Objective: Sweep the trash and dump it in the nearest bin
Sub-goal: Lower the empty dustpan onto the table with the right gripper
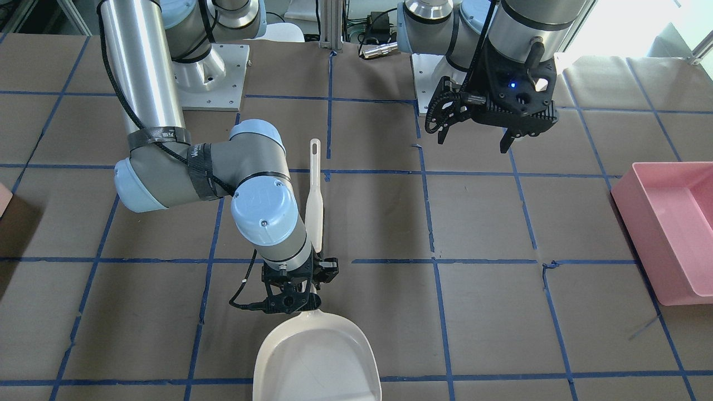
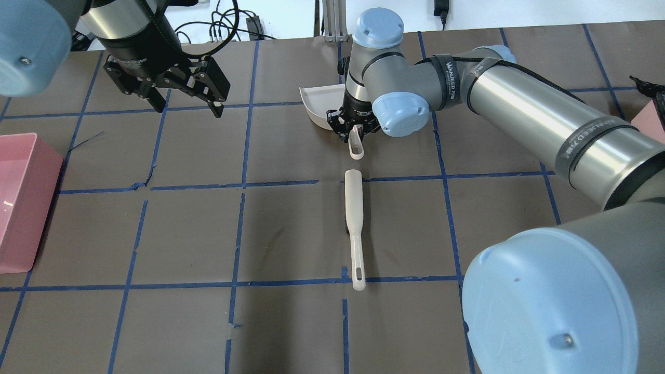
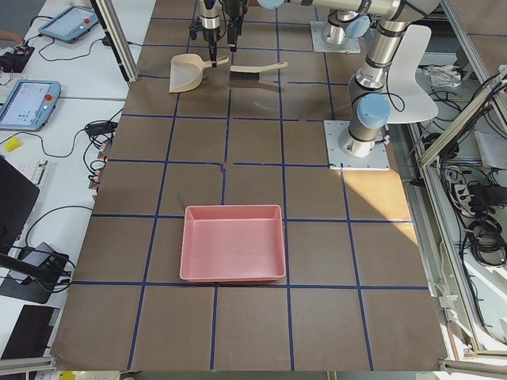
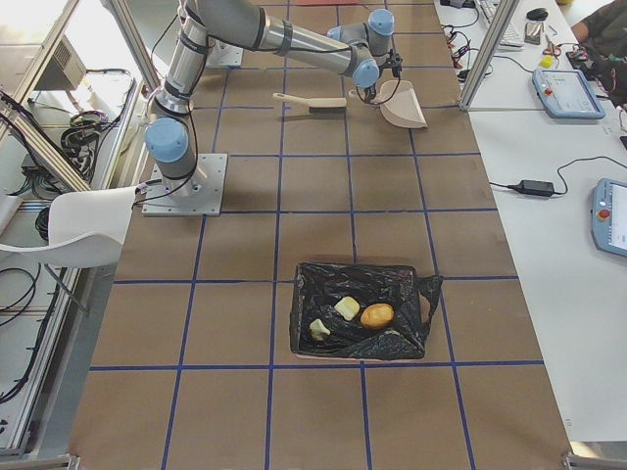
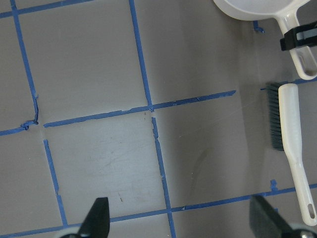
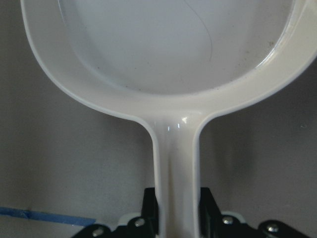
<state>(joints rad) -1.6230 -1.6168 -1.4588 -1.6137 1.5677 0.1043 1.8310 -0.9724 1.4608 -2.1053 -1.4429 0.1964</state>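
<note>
My right gripper (image 1: 295,289) is shut on the handle of a cream dustpan (image 1: 317,356), whose pan lies on the table and holds nothing but a hair (image 6: 168,44). A cream brush (image 2: 355,208) with dark bristles lies on the table right behind the pan's handle, free of both grippers. My left gripper (image 2: 188,109) is open and empty, held above the table well away from both tools. The bin shows as a pale peach corner (image 2: 652,122) on the right arm's side. In the exterior right view it is lined with a black bag (image 4: 358,313) holding yellow and orange pieces.
A large bright pink tub (image 1: 668,228) stands on the left arm's side, its inside bare (image 3: 234,241). The table is brown paper with a blue tape grid. I see no loose trash on the table.
</note>
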